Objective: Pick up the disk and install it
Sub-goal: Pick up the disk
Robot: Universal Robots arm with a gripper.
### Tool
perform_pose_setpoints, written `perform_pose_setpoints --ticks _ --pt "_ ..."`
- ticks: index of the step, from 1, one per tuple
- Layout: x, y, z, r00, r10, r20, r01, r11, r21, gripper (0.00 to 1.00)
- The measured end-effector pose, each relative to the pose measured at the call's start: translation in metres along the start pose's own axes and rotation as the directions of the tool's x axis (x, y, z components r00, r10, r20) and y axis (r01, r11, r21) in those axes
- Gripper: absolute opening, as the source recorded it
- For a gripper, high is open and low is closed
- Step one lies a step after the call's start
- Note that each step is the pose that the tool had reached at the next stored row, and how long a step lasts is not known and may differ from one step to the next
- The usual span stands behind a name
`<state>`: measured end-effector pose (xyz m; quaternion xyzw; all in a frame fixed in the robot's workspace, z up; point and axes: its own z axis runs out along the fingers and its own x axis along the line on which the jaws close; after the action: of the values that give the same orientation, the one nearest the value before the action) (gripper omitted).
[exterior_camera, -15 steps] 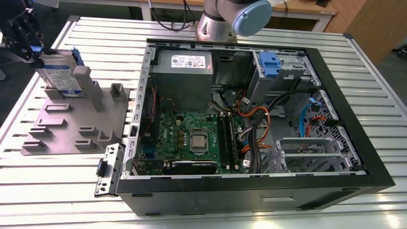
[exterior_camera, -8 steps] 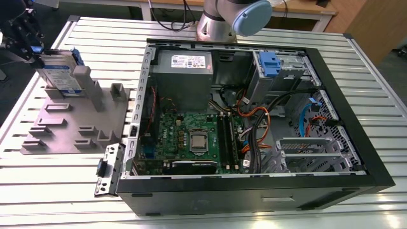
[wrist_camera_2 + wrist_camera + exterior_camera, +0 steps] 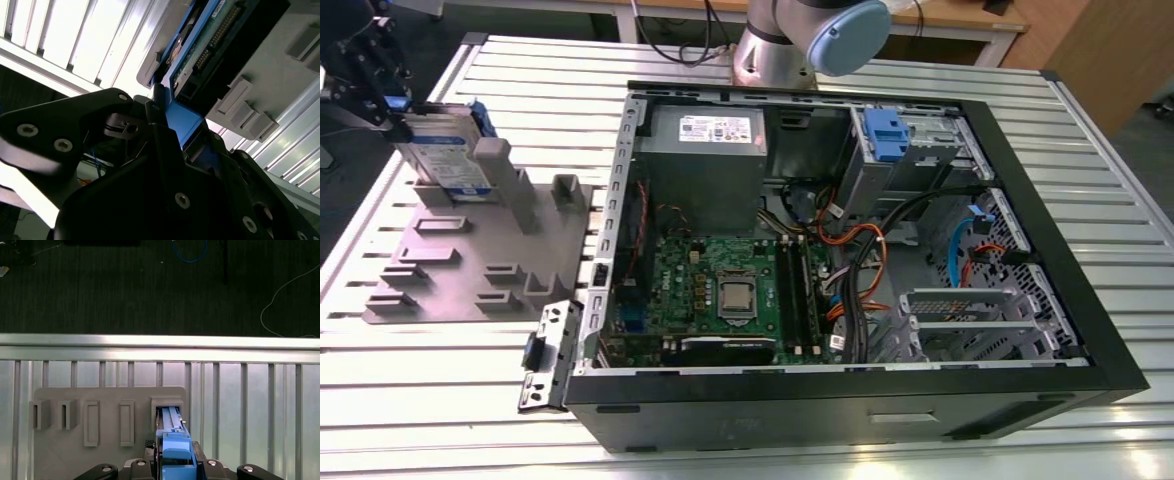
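As I hold my gripper point(image 3: 182, 119) at the disk point(image 3: 205, 40), my fingers point(image 3: 156, 125) are clenched on its blue side rail, one finger on each side. The disk stands upright on its edge in the grey moulded plate point(image 3: 467, 255), among the upright pegs, at the exterior view's left. One tall peg point(image 3: 490, 165) is just beside it. The plate lies flat on the slatted metal table point(image 3: 520, 80). Further to the exterior view's right, well apart from the disk, the open computer case point(image 3: 854, 405) lies on the same table and shows its green motherboard point(image 3: 720, 290). Behind the case rises the base of my arm point(image 3: 781, 45).
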<state>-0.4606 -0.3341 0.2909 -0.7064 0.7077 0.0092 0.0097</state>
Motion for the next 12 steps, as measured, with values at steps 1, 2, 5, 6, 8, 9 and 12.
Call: perform_pose_setpoints --ticks 1,2,5,6,8,9,12 --pt "0.0000 0.0000 -0.0001 1.0000 0.000 0.0000 0.000 1.0000 -0.0001 0.37" --pt "0.0000 0.0000 -0.0003 1.0000 0.000 -0.0001 0.000 1.0000 -0.0003 0.37" --pt "0.0000 0.0000 -0.0003 1.0000 0.000 -0.0001 0.000 1.0000 -0.0003 0.37" --pt "0.0000 0.0000 -0.0003 1.0000 0.000 -0.0001 0.000 1.0000 -0.0003 0.37" --pt "0.0000 0.0000 -0.0005 1.0000 0.000 -0.0002 0.000 1.0000 -0.0005 0.38" --pt "0.0000 0.0000 -0.0005 1.0000 0.000 -0.0001 0.000 1.0000 -0.0005 0.38" --pt "0.0000 0.0000 0.0012 1.0000 0.000 -0.0001 0.000 1.0000 -0.0003 0.44"
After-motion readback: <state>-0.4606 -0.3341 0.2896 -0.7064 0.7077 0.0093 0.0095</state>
